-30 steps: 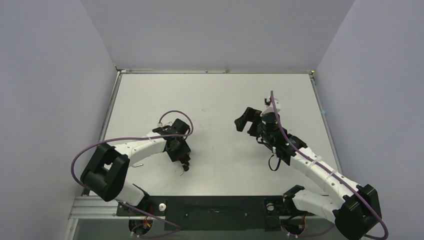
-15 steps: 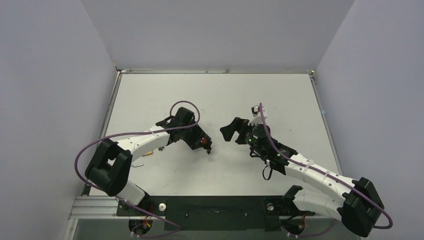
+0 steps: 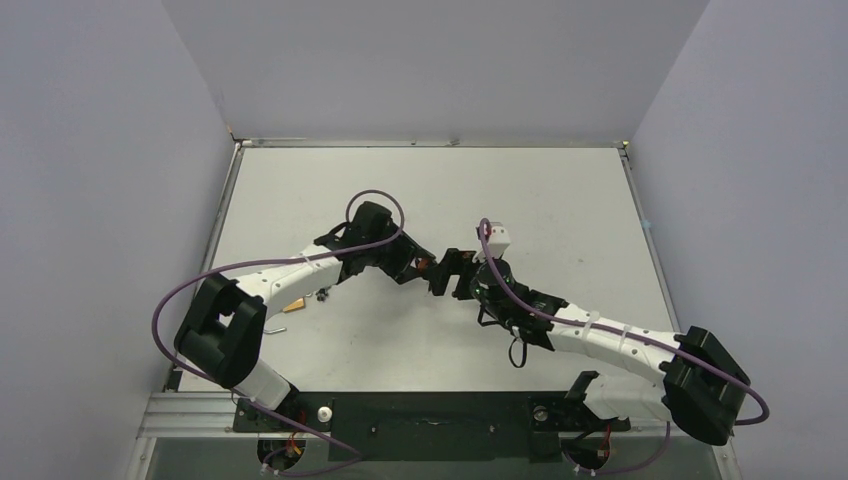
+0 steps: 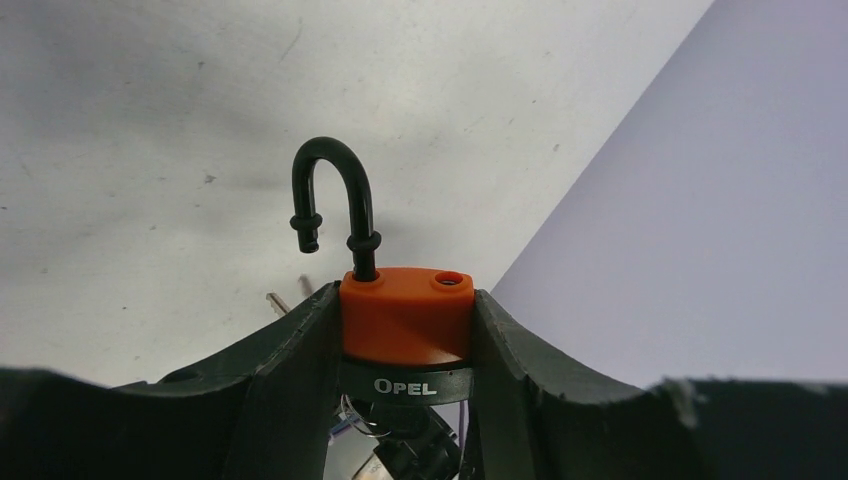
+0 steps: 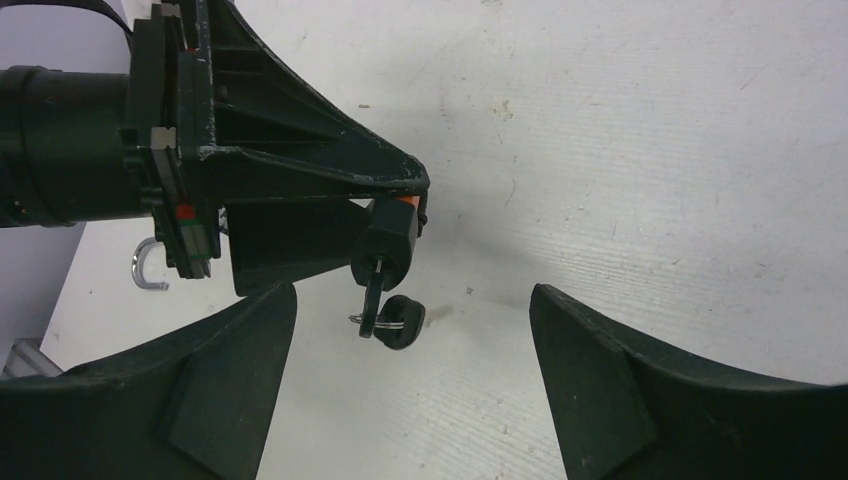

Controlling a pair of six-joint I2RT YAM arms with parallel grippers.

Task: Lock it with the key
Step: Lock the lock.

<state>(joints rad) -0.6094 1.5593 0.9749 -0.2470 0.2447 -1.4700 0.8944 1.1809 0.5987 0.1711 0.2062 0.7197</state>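
My left gripper (image 4: 406, 330) is shut on an orange padlock (image 4: 405, 312) with a black band marked OPEL; its black shackle (image 4: 332, 190) stands open. In the top view the padlock (image 3: 423, 265) is held above the table's middle, between both grippers. In the right wrist view the padlock (image 5: 392, 236) hangs from the left gripper's fingers (image 5: 330, 180), with a key (image 5: 375, 292) in its underside and a second black-headed key (image 5: 400, 320) on a ring. My right gripper (image 5: 410, 350) is open, just short of the keys.
A small brown object (image 3: 295, 307) and a metal piece lie on the table beside the left arm. A metal hook (image 5: 148, 268) shows at the left of the right wrist view. The table's raised rim (image 3: 430, 143) runs along the back.
My left gripper has swung right and up toward the middle with the padlock. My right gripper has moved left toward it, and the two now meet.
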